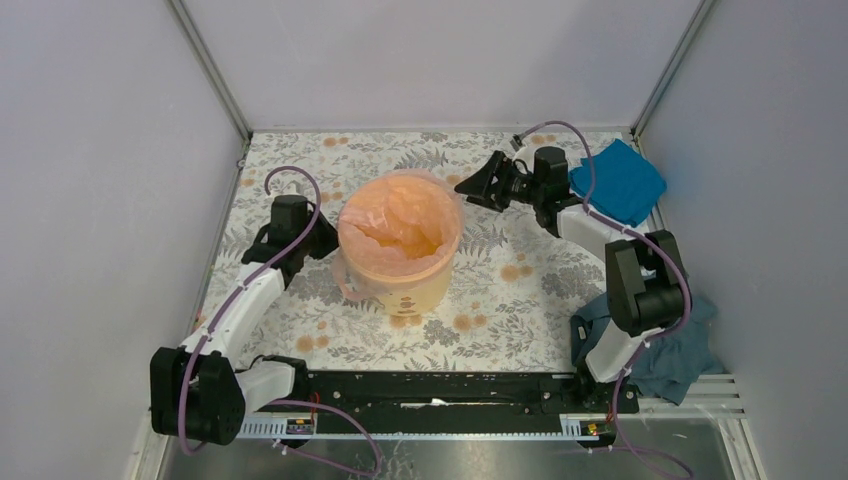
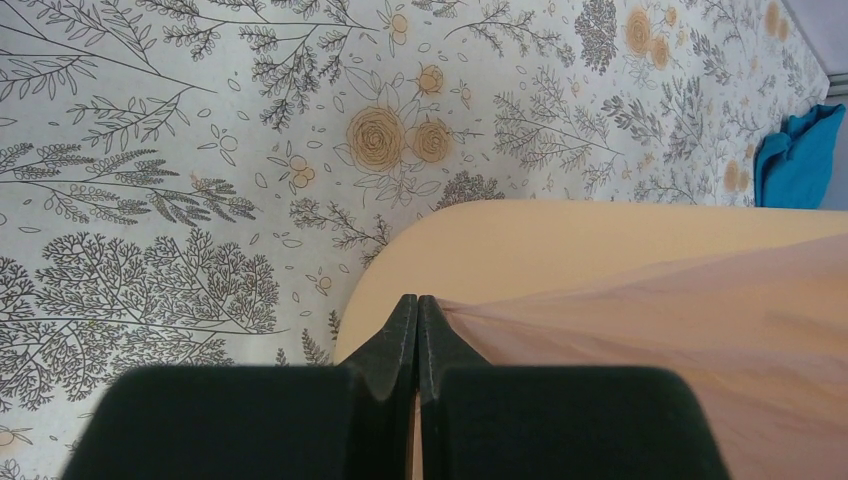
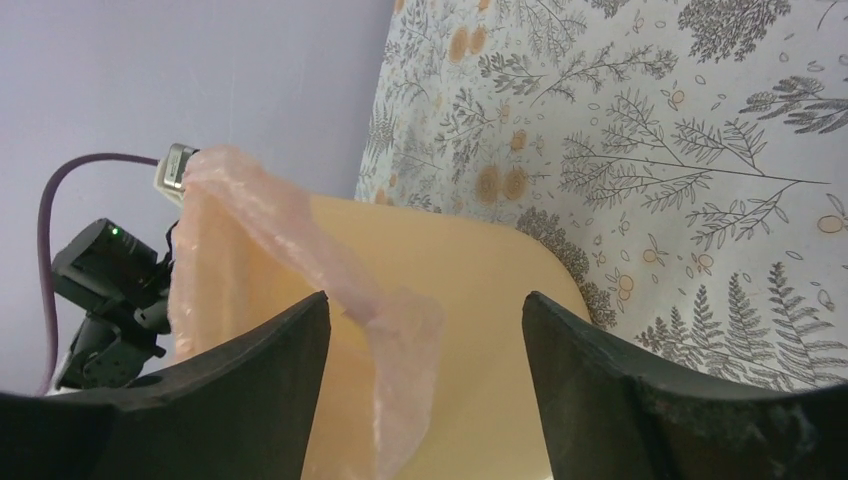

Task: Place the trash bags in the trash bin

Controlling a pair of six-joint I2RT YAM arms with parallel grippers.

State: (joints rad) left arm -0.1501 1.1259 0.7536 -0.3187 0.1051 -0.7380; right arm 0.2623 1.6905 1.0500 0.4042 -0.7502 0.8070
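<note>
Left gripper [image 2: 417, 310]: clamped shut on bag [image 1: 400, 225] edge at bin [image 1: 425, 290] left rim. Risk judged: thin film could be torn, or slipped from jaws, if pulled hard; light bin could be dragged or tipped by same pull. Bag was seen mostly inside bin mouth: pale pink, translucent, wrinkled, sagged in middle, edges draped over rim. Right gripper [image 3: 425, 300]: spread wide, empty, held near right rim. Loose flap there could be missed and left hanging outside.

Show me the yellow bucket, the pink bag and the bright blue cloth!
trash bin [image 1: 425, 290]: top view, front wall
trash bag [image 1: 400, 225]: top view, film across the rim
blue cloth [image 1: 620, 180]: top view, its middle
</note>
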